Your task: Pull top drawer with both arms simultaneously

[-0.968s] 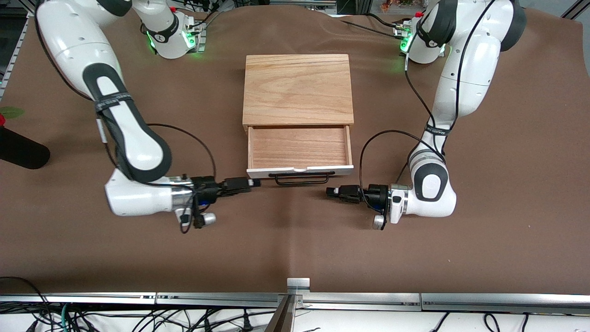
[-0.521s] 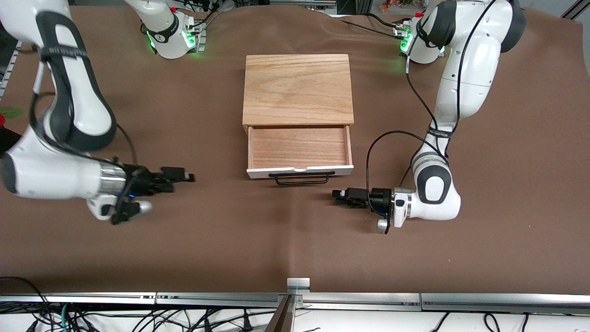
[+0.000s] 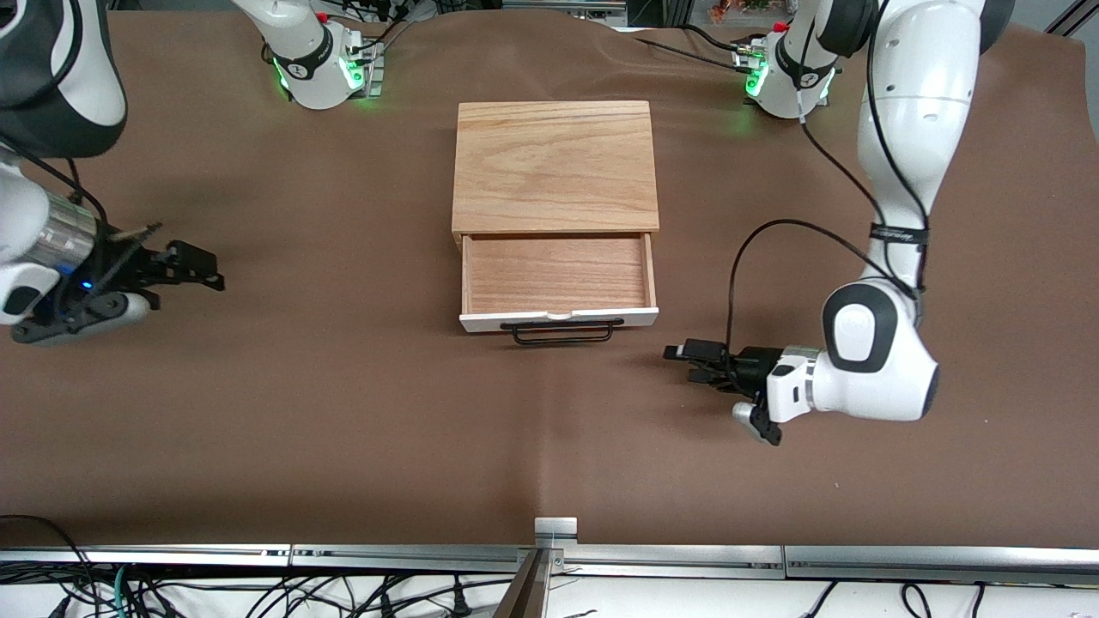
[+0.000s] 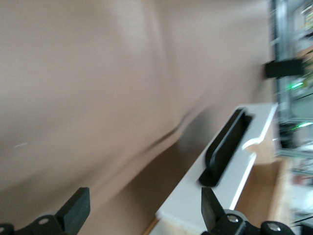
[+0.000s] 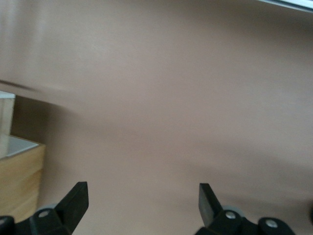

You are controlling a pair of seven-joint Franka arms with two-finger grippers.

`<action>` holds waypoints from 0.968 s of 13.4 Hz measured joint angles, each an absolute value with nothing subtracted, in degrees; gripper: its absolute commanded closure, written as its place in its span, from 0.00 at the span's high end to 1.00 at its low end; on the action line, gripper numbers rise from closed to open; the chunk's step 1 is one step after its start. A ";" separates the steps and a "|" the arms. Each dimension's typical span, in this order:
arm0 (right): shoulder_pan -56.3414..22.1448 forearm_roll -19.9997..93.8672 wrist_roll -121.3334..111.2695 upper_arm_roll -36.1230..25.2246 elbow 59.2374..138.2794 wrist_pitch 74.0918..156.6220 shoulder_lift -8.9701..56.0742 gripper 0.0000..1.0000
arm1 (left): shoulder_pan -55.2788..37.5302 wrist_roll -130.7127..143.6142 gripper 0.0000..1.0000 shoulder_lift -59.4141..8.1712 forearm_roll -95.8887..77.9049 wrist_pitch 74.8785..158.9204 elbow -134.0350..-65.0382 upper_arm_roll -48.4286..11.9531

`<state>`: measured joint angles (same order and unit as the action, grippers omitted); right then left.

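Observation:
The top drawer point(image 3: 558, 275) stands pulled out of the wooden box point(image 3: 555, 167), showing its light-wood tray, white front and black bar handle point(image 3: 562, 331). My left gripper point(image 3: 680, 353) is open and empty, well above the cloth, beside the drawer's front toward the left arm's end. The left wrist view shows the white front point(image 4: 195, 200) with its notch and the handle point(image 4: 226, 147) past the open left gripper point(image 4: 144, 208). My right gripper point(image 3: 210, 273) is open and empty, well off toward the right arm's end. The right wrist view shows its open gripper point(image 5: 141, 198) over bare cloth.
A brown cloth point(image 3: 549, 429) covers the table. Two green-lit arm bases point(image 3: 322, 73) point(image 3: 786, 81) stand along the edge farthest from the front camera. A metal rail with a bracket point(image 3: 555, 525) runs along the near edge. A wooden box corner point(image 5: 14, 181) shows in the right wrist view.
Both grippers have drawn away from the drawer's front. The right one swung far toward its end of the table; the left one moved a short way. The drawer has not moved.

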<state>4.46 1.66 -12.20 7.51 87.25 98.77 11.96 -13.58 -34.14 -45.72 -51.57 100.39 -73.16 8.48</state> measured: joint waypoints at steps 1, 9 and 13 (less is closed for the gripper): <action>4.45 1.06 -11.34 7.38 88.79 98.56 9.62 1.00 | -13.53 -34.14 1.00 -44.32 -47.67 100.39 -73.16 8.88; 4.41 0.79 -6.70 7.26 95.26 92.83 -0.99 1.00 | -13.12 -34.16 1.00 -33.11 -18.08 100.39 -73.24 9.51; 4.37 0.79 -6.68 7.26 95.39 92.83 -0.98 1.00 | -12.65 -34.12 1.00 -29.45 -4.97 100.82 -73.31 9.61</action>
<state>4.37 0.79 -6.68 7.26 95.39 92.83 -0.98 -12.65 -34.12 -29.45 -4.97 100.82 -73.31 9.61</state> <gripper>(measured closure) 0.000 0.000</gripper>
